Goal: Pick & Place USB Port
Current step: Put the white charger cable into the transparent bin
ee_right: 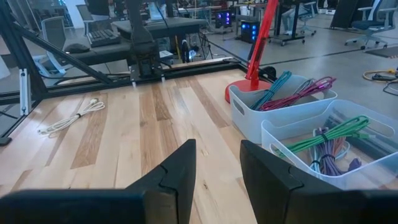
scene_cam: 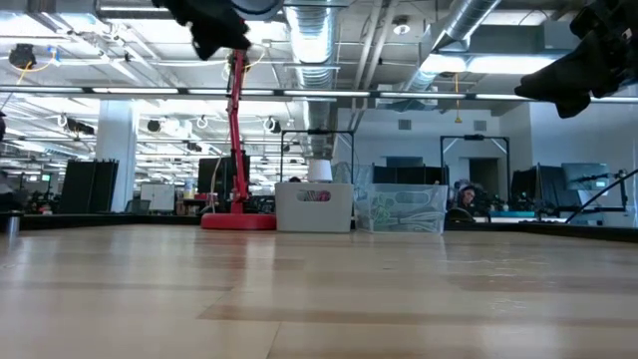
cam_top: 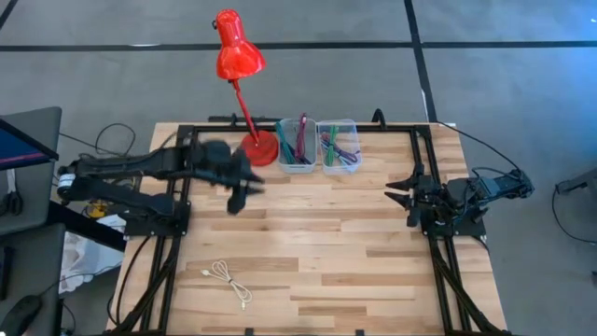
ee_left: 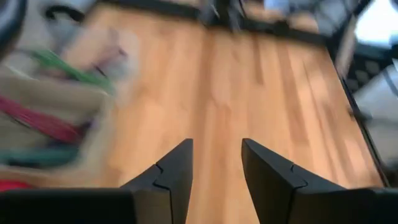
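Observation:
A white coiled cable lies flat on the wooden table near its near-left corner; the right wrist view shows it farther off. My left gripper hovers above the table just in front of the red lamp's base, well beyond the cable. Its fingers are open and empty. My right gripper waits at the table's right side, raised, pointing left, open and empty. In the low view both grippers hang high above the tabletop, the left and the right.
Two clear bins of coloured cables stand at the far edge, right of the red desk lamp. Black frame rails run along the table's left and right sides. Bare wood lies between the arms.

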